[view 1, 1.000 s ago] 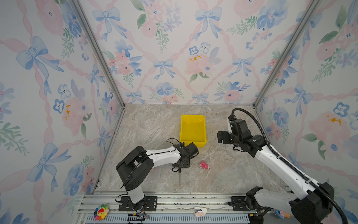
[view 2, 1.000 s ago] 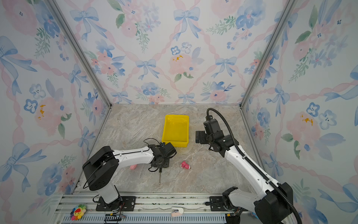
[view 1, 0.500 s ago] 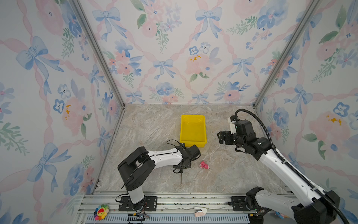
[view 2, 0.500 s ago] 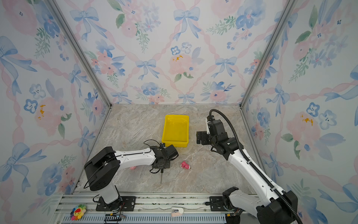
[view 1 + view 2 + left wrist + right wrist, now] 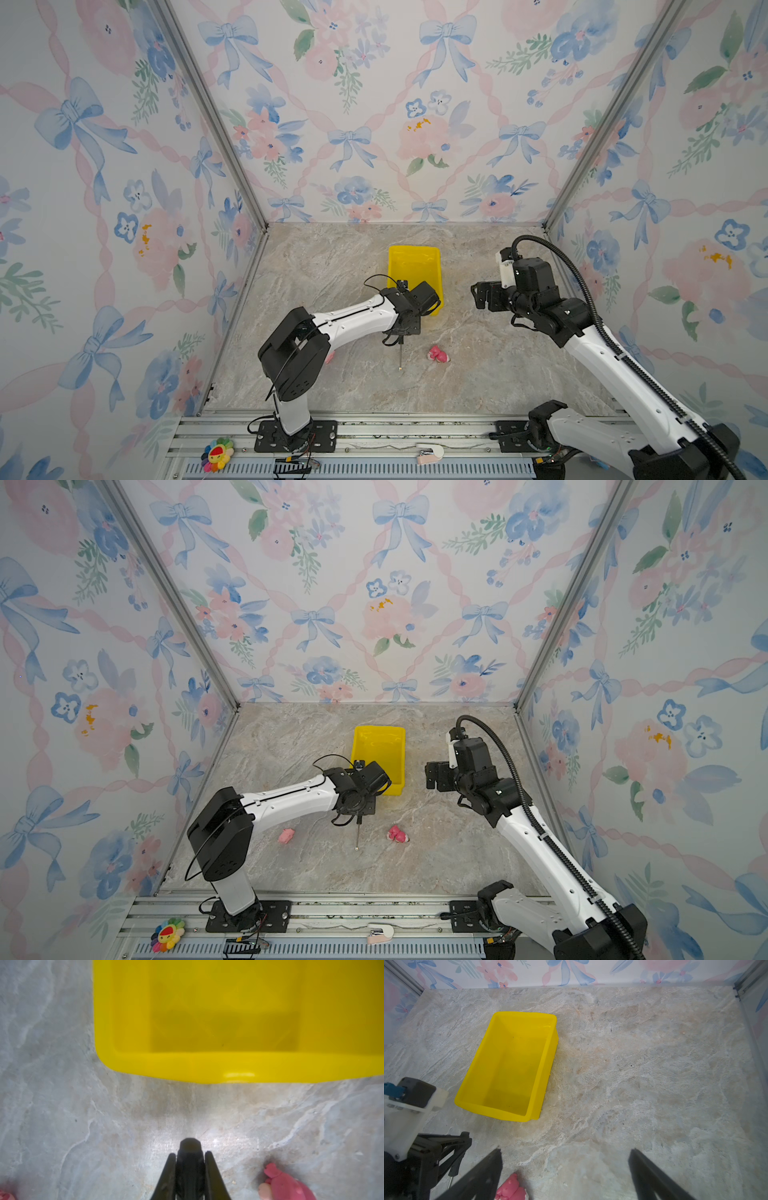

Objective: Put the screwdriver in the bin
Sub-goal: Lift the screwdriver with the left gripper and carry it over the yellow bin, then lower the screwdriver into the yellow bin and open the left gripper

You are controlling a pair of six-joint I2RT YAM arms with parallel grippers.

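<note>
Screwdriver (image 5: 400, 356), lower centre: likely light, rigid, slick shaft. Left gripper (image 5: 190, 1156) clamped on its black handle, near bin (image 5: 207, 1072).

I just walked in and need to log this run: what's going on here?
The left gripper is shut on the black handle of the screwdriver, low by the table and just short of the yellow bin, which is empty. The right gripper hangs open beside the bin, holding nothing. A pink toy lies near the screwdriver's tip.
</note>
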